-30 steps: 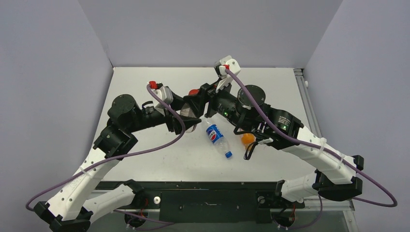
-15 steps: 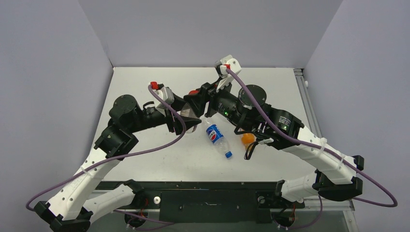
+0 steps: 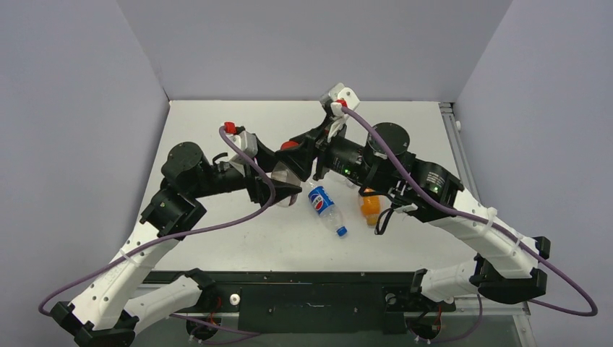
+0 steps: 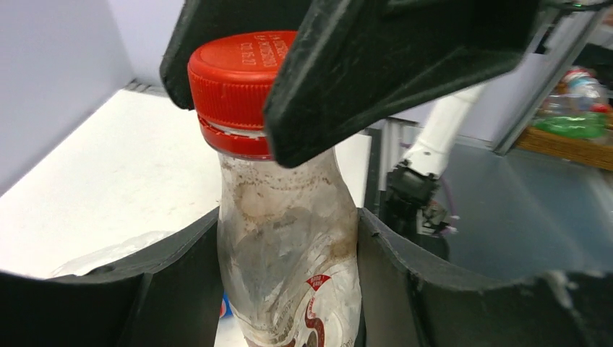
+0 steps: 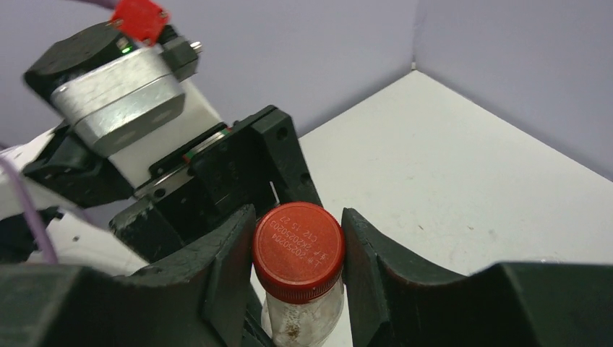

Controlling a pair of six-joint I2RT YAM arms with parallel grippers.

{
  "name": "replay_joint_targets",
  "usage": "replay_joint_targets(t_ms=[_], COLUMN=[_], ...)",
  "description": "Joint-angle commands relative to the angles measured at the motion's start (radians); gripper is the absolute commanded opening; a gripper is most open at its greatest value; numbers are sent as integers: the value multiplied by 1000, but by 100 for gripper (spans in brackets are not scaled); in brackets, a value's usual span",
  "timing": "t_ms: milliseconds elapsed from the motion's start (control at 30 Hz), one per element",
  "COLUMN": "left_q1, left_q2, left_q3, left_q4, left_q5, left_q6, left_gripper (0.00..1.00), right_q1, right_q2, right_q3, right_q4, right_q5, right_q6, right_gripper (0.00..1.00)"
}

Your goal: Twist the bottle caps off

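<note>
- Two robot arms meet over the middle of a white table [image 3: 217, 123], seen from above, with grey walls around it.
- The left gripper [image 3: 284, 181] is closed on the body of a short clear bottle [image 4: 285, 217]. One black finger presses on each side of it.
- The bottle has a reddish label low on its body and brownish smears inside. Whether its base touches the table cannot be told.
- A red cap [image 4: 235, 79] sits on the bottle's neck, with its ring just below it.
- The right gripper [image 5: 298, 231] comes at the cap from the far side. In the right wrist view one finger [image 5: 228, 275] lies against one side of the cap and the other finger [image 5: 365, 260] against the opposite side. The jaws stand narrow, closed around the cap.
- Small printed letters show on the flat top of the red cap.
- A clear bottle with a blue Pepsi label [image 3: 323, 203] lies on its side on the table, just beside the held bottle and nearer the arm bases. Its blue cap [image 3: 342, 232] is on and points toward the near edge.
- A squat orange bottle [image 3: 370, 205] lies on its side near the Pepsi bottle, partly hidden under the right arm. Its cap cannot be made out.
- Purple cables loop from both wrists back toward the bases.
</note>
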Motion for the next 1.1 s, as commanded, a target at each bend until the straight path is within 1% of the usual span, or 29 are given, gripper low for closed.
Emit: replay_joint_targets(t_ms=[0,33,67,100,133,167,233,333,400,433,467,500,533,567,600,633,667,800,933,967,1067], left_q1=[-3,-3,-3,-4,-4,-5,-6,-7,-7,-7,-6,-6,-7,-6,-7,-7,-6,-7,-7,-6,-7], left_q2=[-6,4,11,14,19,21,26,33,36,36,36,36,36,36,36,35,32,21,14,15,16], left_q3=[52,57,67,73,83,87,101,108,108,107,105,105,107,107,109,110,109,93,79,76,75], left_q4=[107,114,126,132,136,138,139,136,125,119,114,100,92,71,58,36,28,10,21,24,26], left_q5=[231,257,303,323,358,373,403,441,437,425,417,389,372,336,314,272,247,123,19,8,-42], left_q6=[-160,-210,-230,-261,-270,-284,-297,-296,-281,-274,-256,-244,-214,-197,-152,-128,-89,6,54,60,82], left_gripper=[0,0,0,0,0,0,0,0,0,0,0,0,0,0,0,0,0,0,0,0,0], right_q1=[-42,-62,-70,-85,-93,-104,-116,-120,-120,-120,-120,-119,-118,-114,-108,-105,-93,-72,-54,-52,-47], right_q2=[-76,-91,-96,-109,-115,-129,-136,-134,-129,-128,-130,-132,-140,-146,-156,-162,-172,-176,-105,-77,-30], right_q3=[17,4,-3,-22,-34,-58,-83,-93,-87,-82,-81,-82,-82,-83,-82,-81,-81,-57,42,60,116], right_q4=[40,51,77,91,126,144,189,201,188,184,176,173,172,173,173,171,170,137,15,-29,-80], right_q5=[-357,-449,-490,-563,-596,-666,-729,-754,-756,-747,-719,-693,-627,-591,-508,-463,-368,-175,-57,-38,-6], right_q6=[-57,-52,-41,-33,-12,-1,22,34,29,28,26,25,28,30,32,32,34,54,63,61,69], right_gripper=[0,0,0,0,0,0,0,0,0,2,7,25,37,62,74,77,79,81,82,82,83])
